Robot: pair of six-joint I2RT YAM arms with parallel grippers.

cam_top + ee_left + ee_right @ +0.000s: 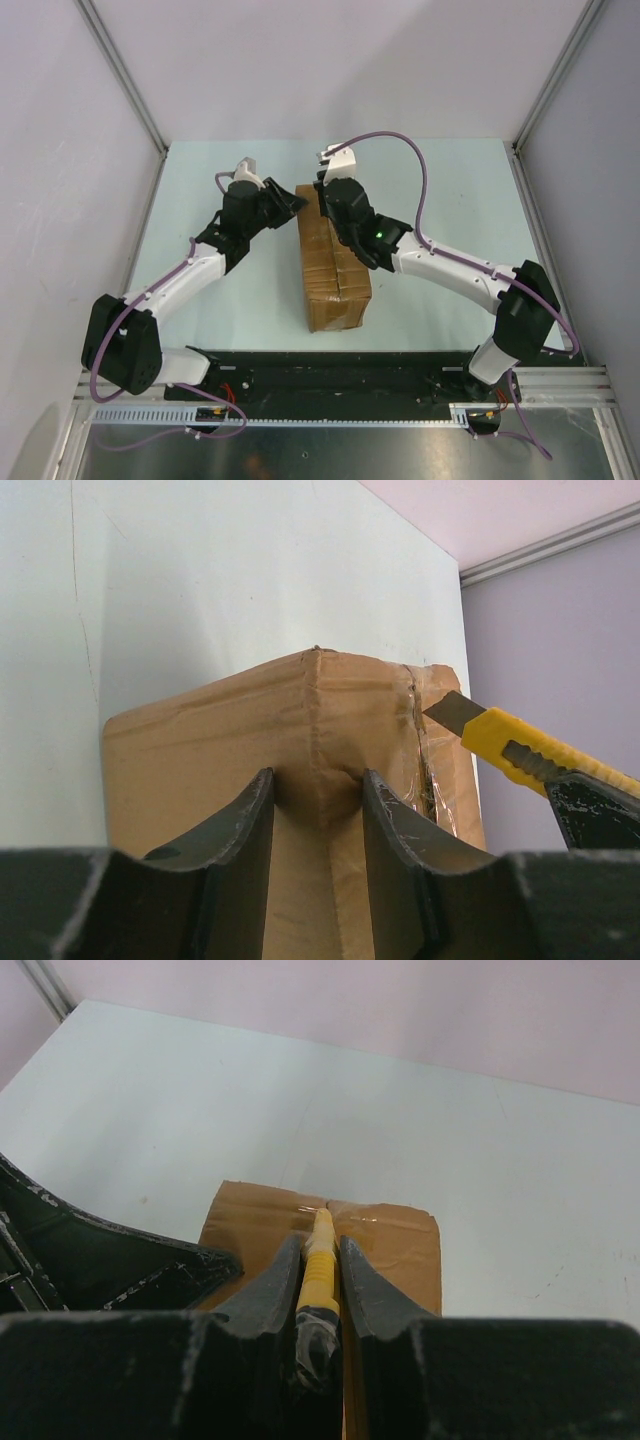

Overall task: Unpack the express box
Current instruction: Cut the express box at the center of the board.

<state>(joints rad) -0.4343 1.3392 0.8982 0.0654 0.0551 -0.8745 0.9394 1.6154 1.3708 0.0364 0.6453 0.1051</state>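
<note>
The express box [333,270], a brown cardboard carton with a taped seam along its top, lies lengthwise mid-table. My left gripper [290,203] is at its far left corner; in the left wrist view its fingers [250,820] pinch that dented corner of the box [200,770]. My right gripper [325,195] is over the far end of the box, shut on a yellow utility knife [321,1265]. The blade tip rests at the tape seam on the box top [400,1245]. The knife also shows in the left wrist view [520,750].
The pale table surface [450,200] is bounded by grey walls with metal corner posts [150,130] at the back. A black base rail [330,370] runs along the near edge. The left gripper's dark body [120,1270] sits close beside the right fingers.
</note>
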